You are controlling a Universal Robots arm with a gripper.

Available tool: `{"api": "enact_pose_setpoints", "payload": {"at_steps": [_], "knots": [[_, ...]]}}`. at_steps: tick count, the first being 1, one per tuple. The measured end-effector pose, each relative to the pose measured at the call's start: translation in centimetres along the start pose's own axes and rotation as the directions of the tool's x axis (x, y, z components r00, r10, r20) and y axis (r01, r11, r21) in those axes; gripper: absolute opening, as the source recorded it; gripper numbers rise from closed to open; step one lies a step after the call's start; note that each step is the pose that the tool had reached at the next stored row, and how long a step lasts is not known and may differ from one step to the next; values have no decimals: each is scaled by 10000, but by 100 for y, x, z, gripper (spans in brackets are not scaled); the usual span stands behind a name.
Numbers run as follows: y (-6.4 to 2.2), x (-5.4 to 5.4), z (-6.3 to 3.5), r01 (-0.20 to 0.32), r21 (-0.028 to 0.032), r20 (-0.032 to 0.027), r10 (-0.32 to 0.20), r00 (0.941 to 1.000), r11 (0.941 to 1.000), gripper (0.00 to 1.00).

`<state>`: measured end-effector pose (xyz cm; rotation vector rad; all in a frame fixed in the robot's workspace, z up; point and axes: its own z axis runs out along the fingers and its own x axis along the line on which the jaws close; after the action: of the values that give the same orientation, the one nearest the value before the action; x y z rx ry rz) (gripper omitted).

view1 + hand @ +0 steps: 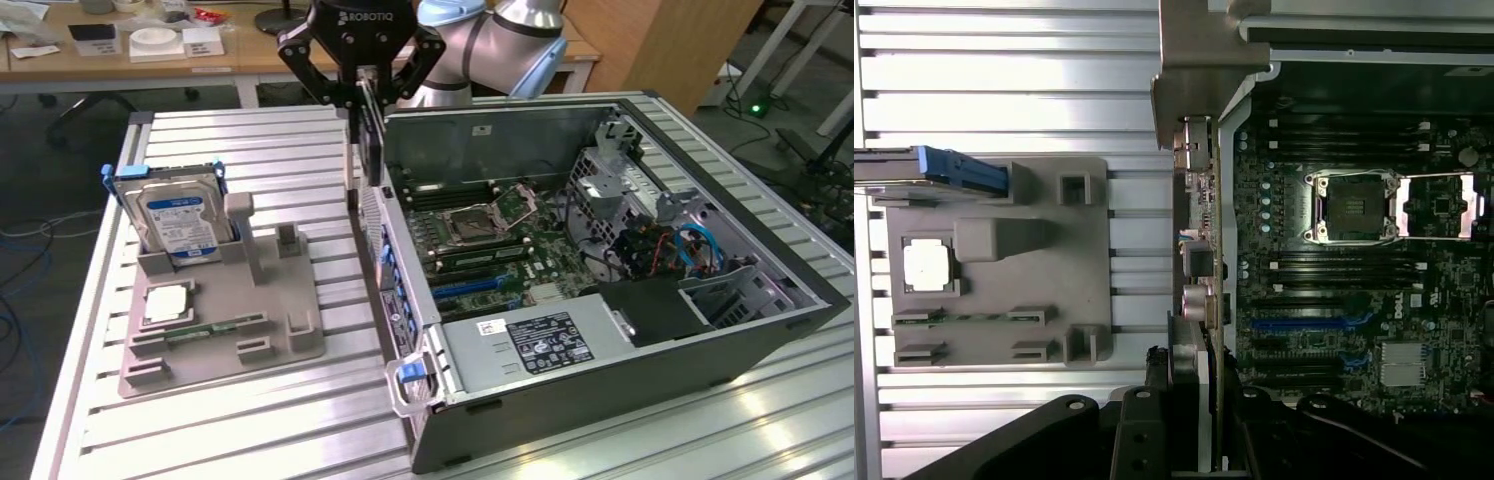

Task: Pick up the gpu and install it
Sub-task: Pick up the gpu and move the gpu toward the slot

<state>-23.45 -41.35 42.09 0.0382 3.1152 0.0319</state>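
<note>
My gripper (362, 97) hangs above the open computer case's (601, 385) side wall on the exterior view's left, shut on the gpu (363, 150). The gpu is a thin black card held upright and edge-on, its lower end level with the case's rim. In the wrist view my gripper (1196, 385) clamps the card's edge between two black fingers (1144, 420). The gpu (1199, 255) and its silver-grey bracket (1199, 60) sit over the case wall, beside the motherboard (1354, 300) with its blue slots (1309, 323).
A grey fixture (260, 305) on the slatted metal table holds a blue-labelled hard drive (174, 215), a processor chip (167, 300) and a green memory stick (200, 328). Inside the case are a power supply (534, 340) and cables (681, 245). A wooden desk (80, 60) stands behind.
</note>
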Motion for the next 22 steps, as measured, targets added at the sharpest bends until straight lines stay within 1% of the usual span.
{"api": "enact_pose_setpoints", "payload": {"at_steps": [22], "knots": [[6,-245,7,-2,0,0,2,10000,10000,28]]}}
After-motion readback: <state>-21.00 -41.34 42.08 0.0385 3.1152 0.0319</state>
